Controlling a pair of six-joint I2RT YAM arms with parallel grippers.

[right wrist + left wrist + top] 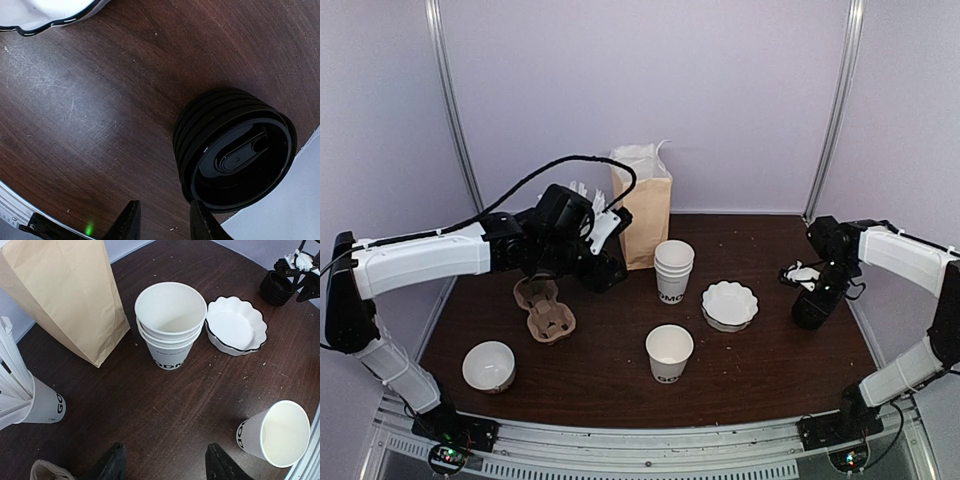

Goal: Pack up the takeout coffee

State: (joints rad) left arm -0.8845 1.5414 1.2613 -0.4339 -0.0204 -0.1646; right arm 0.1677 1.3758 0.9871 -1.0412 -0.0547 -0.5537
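No cup with a black lid shows in any view. A single lidless white paper cup (669, 352) with dark lettering stands at the table's front middle, also at the lower right of the left wrist view (277, 435). A stack of black lids (809, 310) sits at the right, and it fills the right wrist view (235, 150). My right gripper (817, 290) hovers over it, open and empty (162, 222), with its right finger beside the stack's rim. My left gripper (605, 262) is open and empty (165, 462) above bare table, left of the cup stack.
A stack of lidless cups (673, 268) stands at centre, with a brown paper bag (644, 208) behind it. A scalloped white dish (730, 304), a cardboard cup carrier (545, 308) and a white bowl (488, 365) lie around. A cup holding white sticks (42, 402) stands by the left gripper.
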